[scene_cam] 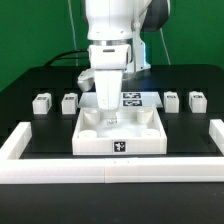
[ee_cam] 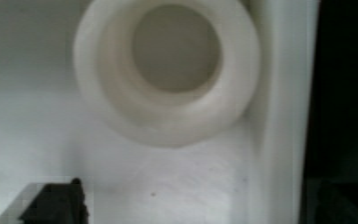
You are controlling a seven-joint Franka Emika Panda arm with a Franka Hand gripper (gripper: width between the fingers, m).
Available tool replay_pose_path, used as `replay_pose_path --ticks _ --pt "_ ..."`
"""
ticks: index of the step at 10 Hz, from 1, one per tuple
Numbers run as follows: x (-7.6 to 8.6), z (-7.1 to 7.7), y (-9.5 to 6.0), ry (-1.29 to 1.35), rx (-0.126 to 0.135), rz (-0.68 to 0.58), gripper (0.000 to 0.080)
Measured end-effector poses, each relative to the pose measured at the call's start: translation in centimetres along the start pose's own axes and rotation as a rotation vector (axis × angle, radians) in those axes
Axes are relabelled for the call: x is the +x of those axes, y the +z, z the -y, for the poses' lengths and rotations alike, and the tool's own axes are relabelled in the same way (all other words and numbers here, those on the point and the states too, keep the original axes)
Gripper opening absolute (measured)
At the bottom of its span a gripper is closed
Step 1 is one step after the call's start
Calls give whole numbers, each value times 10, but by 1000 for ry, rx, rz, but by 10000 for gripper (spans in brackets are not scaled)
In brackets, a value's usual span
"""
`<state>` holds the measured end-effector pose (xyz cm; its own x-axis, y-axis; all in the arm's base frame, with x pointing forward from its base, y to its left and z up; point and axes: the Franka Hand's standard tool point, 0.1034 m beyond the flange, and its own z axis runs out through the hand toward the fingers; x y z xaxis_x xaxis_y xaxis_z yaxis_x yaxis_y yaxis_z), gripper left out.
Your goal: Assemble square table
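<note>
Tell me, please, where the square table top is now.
In the exterior view the table top lies centrally, between the front border rail and the marker board.

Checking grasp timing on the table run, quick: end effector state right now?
End effector: open, nothing held, low over the table top.
</note>
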<state>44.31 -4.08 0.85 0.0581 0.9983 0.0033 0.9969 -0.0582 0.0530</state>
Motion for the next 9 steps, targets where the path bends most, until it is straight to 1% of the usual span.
replay_pose_path --ticks 1,2,3,4,5,6,9 --pt "-2 1 1 4 2 0 640" --pt "-2 1 1 5 2 1 482" --pt "-2 1 1 5 2 1 288" --pt "-2 1 1 5 2 1 288" --pt "-2 1 1 5 3 1 118" --pt "-3 1 1 8 3 1 60" --pt "-3 1 1 10 3 1 59"
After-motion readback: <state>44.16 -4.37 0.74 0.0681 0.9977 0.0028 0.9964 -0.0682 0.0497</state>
